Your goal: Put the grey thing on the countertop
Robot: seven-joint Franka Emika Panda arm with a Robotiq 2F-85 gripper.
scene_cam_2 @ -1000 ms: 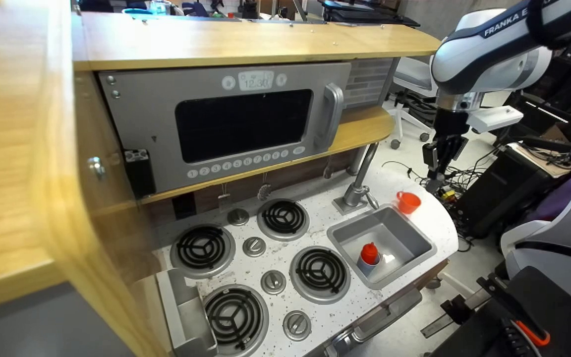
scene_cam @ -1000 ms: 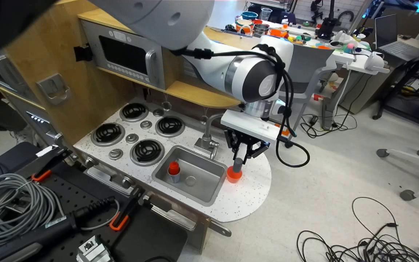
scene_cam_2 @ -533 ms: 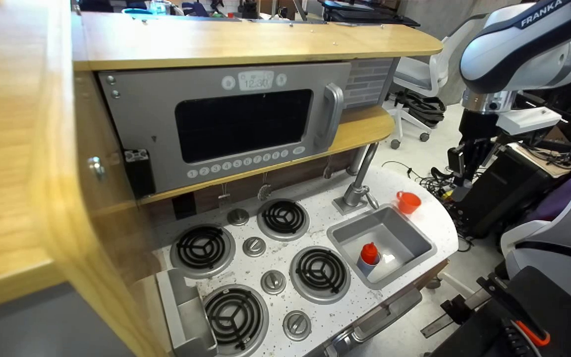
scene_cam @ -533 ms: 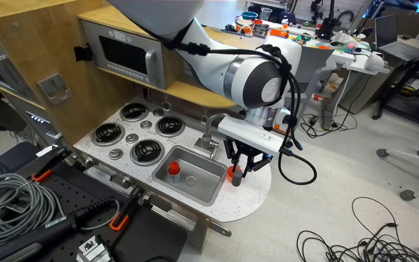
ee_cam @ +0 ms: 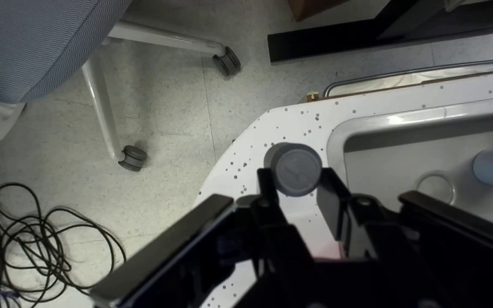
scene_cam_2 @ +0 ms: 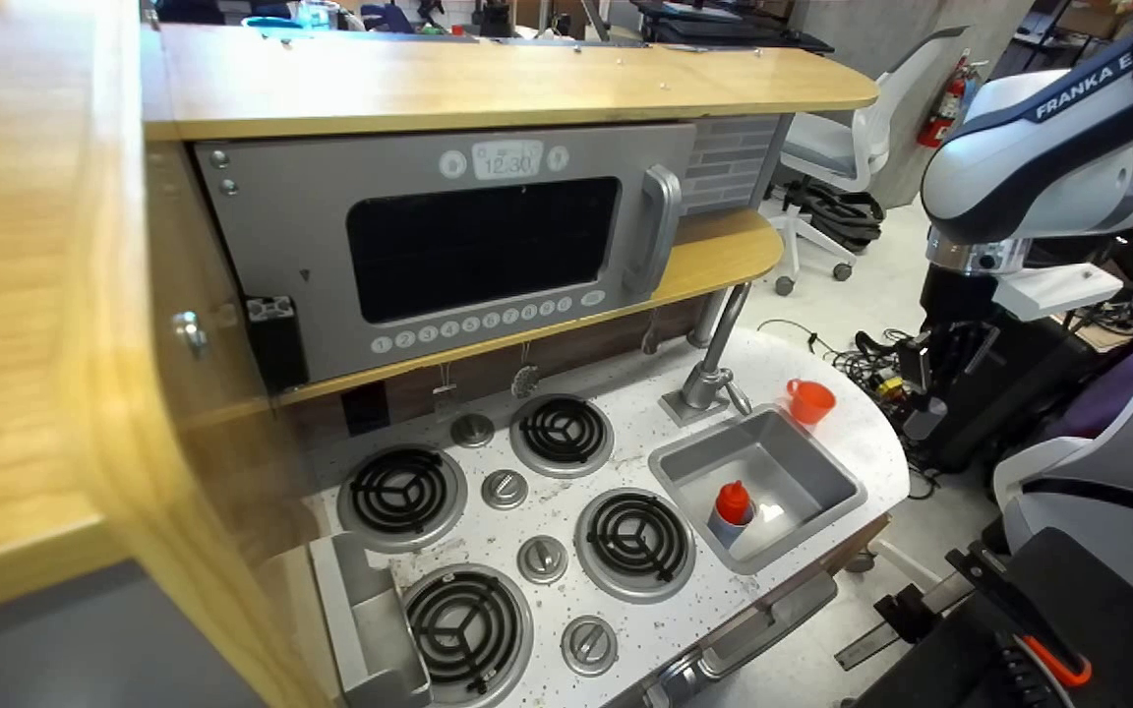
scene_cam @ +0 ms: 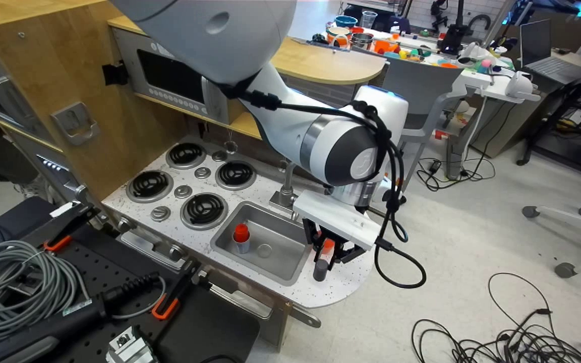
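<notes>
The grey thing is a short dark-grey cylinder point(scene_cam: 321, 270), also seen in an exterior view point(scene_cam_2: 924, 420) and end-on in the wrist view point(ee_cam: 296, 170). My gripper point(scene_cam: 327, 256) is shut on it, with one finger on each side of it in the wrist view point(ee_cam: 298, 176). The gripper points down and holds the cylinder above the rounded end of the white speckled countertop point(scene_cam: 353, 277), which also shows in the wrist view point(ee_cam: 225, 175). The cylinder seems apart from the surface; the exact height cannot be told.
An orange-red cup point(scene_cam_2: 810, 403) stands on the countertop by the sink corner, partly behind my gripper in an exterior view point(scene_cam: 328, 246). The recessed sink point(scene_cam_2: 791, 482) holds a grey cup point(scene_cam_2: 727, 529) with a red-topped thing. A faucet point(scene_cam_2: 704, 385) rises behind the sink.
My gripper, with the grey cylinder in it, has moved away from the orange-red cup toward the countertop's front and rounded end, and lower. The cup and sink things have not moved.
</notes>
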